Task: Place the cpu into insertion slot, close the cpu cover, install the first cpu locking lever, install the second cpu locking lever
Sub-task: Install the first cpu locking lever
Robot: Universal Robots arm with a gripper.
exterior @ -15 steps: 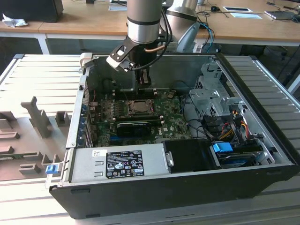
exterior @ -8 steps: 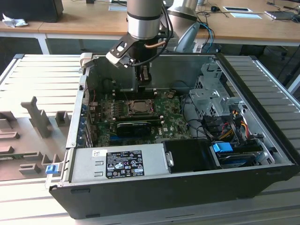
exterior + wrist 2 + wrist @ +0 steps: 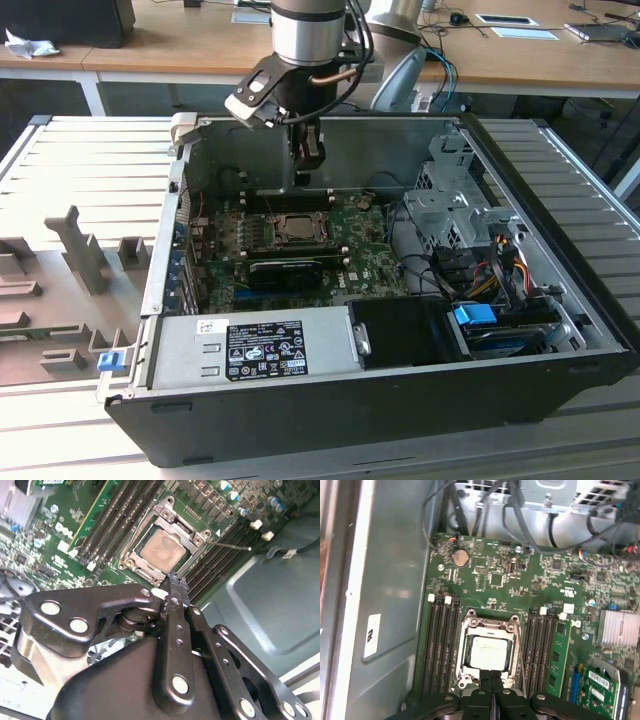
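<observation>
Two memory-slot banks (image 3: 442, 650) flank the cpu (image 3: 487, 652) under the cpu cover (image 3: 490, 626); the closed gripper (image 3: 492, 676) hangs above.

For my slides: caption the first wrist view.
Shut black gripper hovers over small silver-grey square cpu framed by the thin silvery metal frame cover.

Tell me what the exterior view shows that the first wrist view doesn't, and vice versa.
Exterior view adds the arm, the labelled power supply and the black card. First wrist view adds a finned heatsink and a white sticker on the case wall. Both share the seated cpu, the cpu cover down around it, and the shut gripper nearby.
</observation>
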